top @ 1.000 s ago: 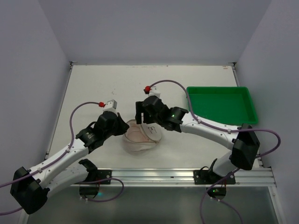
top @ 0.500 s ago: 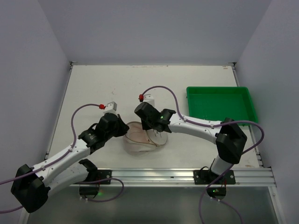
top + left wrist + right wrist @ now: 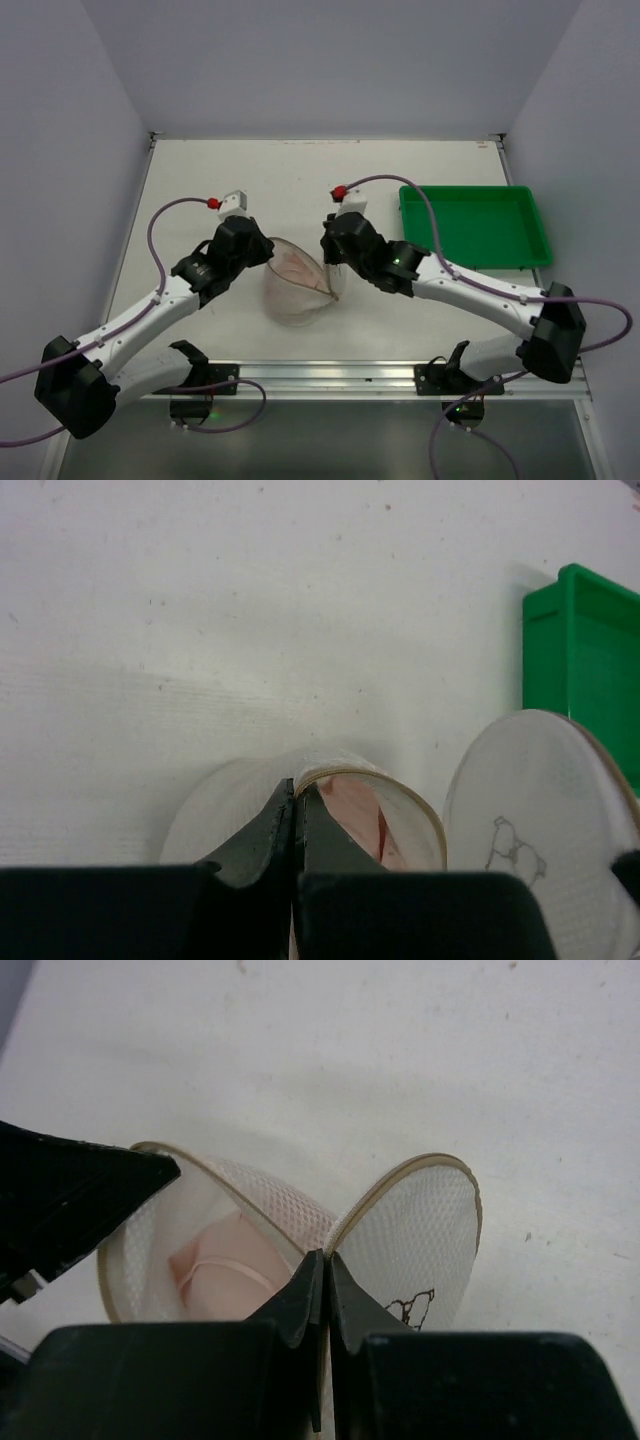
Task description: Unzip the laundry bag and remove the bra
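Two grippers pinch the laundry bag (image 3: 297,290) near the middle of the table (image 3: 230,175), the left gripper (image 3: 297,792) closed tight on its beige rim and the right gripper (image 3: 325,1260) closed on the zip edge beside the lifted sketched flap, with the pink bra (image 3: 222,1260) showing inside.

One laundry bag (image 3: 295,290), one bra (image 3: 215,1260), one tray (image 3: 475,225)

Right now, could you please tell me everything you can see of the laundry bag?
The laundry bag, translucent white mesh with a beige rim, lies unzipped on the table. Its flat lid, with a black sketch, stands open; pink fabric shows inside. The left gripper and right gripper each pinch its rim.
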